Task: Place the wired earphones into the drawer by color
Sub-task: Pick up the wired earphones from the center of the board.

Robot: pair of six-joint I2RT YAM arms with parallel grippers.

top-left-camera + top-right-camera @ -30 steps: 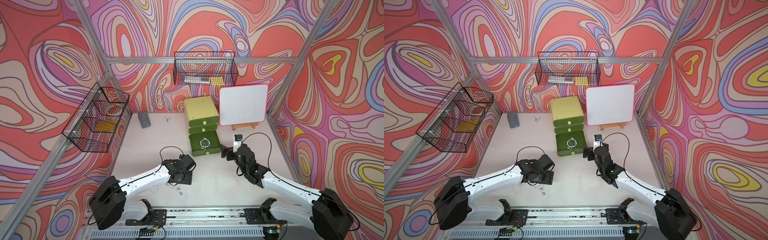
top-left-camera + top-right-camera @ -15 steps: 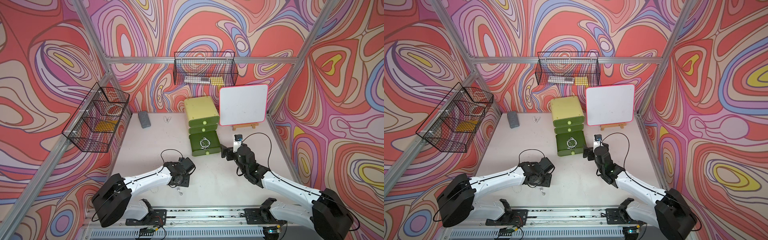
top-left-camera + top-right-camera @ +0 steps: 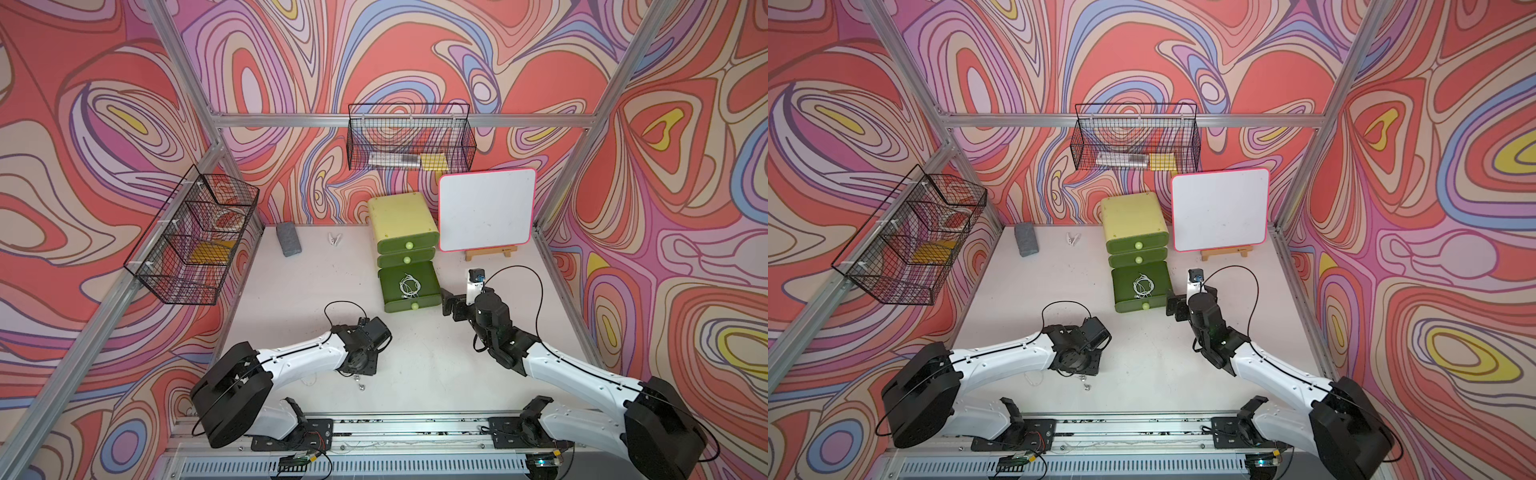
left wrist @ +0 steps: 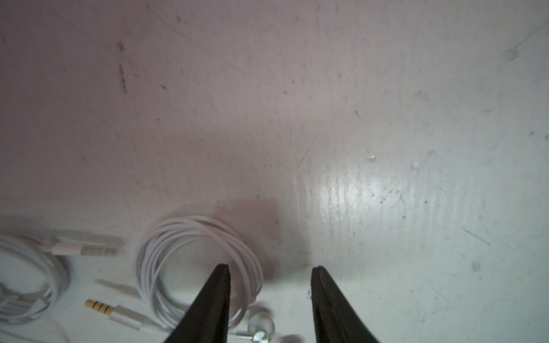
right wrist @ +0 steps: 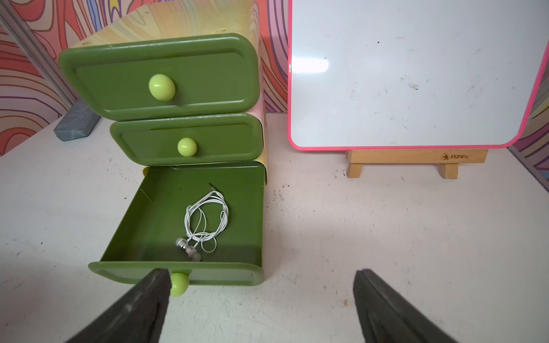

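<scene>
The green cabinet's bottom drawer (image 3: pixel 399 306) (image 5: pixel 222 273) stands pulled out, with one white wired earphone bundle (image 3: pixel 409 286) (image 3: pixel 1143 286) (image 5: pixel 206 219) inside. In the left wrist view a white coil (image 4: pixel 202 221) lies on the table with a metal earbud (image 4: pixel 261 323) and a jack plug (image 4: pixel 99 307) beside it. A second white bundle (image 4: pixel 44 267) lies further off. My left gripper (image 4: pixel 270 268) points down at the table, open; one finger is over the coil, and the coil's edge and the earbud lie in the gap. My right gripper (image 5: pixel 263 271) (image 3: pixel 451 305) is open and empty beside the drawer knob (image 5: pixel 179 283).
A whiteboard on a wooden easel (image 3: pixel 486 210) stands right of the cabinet (image 3: pixel 401 212). A grey block (image 3: pixel 288 237) and a white clip (image 3: pixel 335 238) lie by the back wall. Wire baskets hang on the back wall (image 3: pixel 409 139) and the left wall (image 3: pixel 195 241).
My left gripper has come down over the white earphones on the table and its jaws have narrowed. The right arm has not moved.
</scene>
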